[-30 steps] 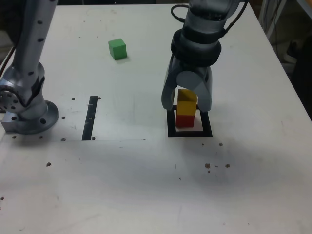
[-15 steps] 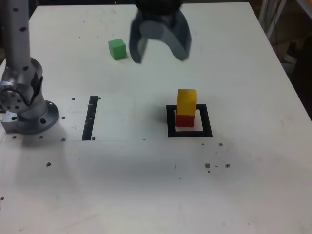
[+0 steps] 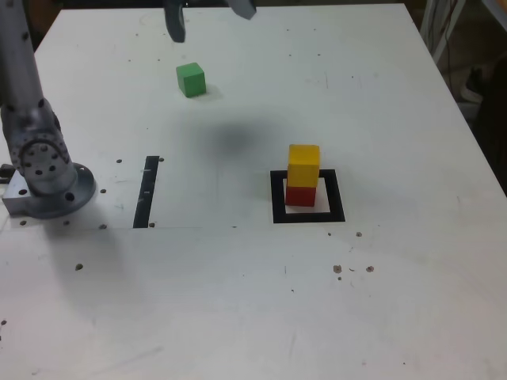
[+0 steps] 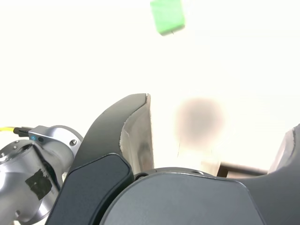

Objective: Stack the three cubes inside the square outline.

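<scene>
In the exterior view a yellow cube (image 3: pixel 303 164) stands on a red cube (image 3: pixel 300 195) inside the square outline (image 3: pixel 309 214). A green cube (image 3: pixel 190 80) lies alone on the table toward the far left. My gripper (image 3: pixel 207 16) hangs high at the frame's top edge, just beyond the green cube, with only its fingertips showing. It is open and holds nothing. The wrist view looks down between the wide-spread fingers (image 4: pixel 136 136) of the gripper (image 4: pixel 215 136) onto bare table, with the green cube (image 4: pixel 167 17) beyond them at the top edge.
The arm's grey base (image 3: pixel 47 178) stands at the exterior view's left. A straight black tape strip (image 3: pixel 146 191) lies beside it. The white table's edge (image 3: pixel 467 119) runs along the right. The gripper's shadow (image 3: pixel 238 138) falls between the green cube and the stack.
The gripper has let go of the yellow cube on the red one, opened wide, risen and swung toward the exterior view's upper left near the green cube.
</scene>
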Robot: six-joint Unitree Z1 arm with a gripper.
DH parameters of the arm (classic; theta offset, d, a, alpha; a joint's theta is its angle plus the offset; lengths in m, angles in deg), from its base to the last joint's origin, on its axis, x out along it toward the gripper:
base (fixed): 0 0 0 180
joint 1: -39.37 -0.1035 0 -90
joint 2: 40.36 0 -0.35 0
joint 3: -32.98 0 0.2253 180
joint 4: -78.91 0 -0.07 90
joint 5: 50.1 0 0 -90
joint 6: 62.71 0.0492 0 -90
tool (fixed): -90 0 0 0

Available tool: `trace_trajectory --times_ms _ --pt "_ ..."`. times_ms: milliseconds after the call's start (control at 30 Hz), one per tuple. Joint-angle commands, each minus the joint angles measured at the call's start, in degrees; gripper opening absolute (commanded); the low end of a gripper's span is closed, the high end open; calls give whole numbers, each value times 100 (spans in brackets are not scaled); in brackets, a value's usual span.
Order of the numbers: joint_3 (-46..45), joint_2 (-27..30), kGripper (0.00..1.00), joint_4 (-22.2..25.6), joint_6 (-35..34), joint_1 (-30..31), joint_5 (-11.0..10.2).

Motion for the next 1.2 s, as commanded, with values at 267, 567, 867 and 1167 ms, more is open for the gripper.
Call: trace_trajectory --times_ms 267,567,867,1167 --pt "-399 -1055 99 -665 503 -1474 132" --pt "-858 -1401 99 -1618 884 -2001 400" --pt "-822 -1954 97 -1731 945 -2136 307" --pt "-713 -2019 69 -1758 886 -2150 423"
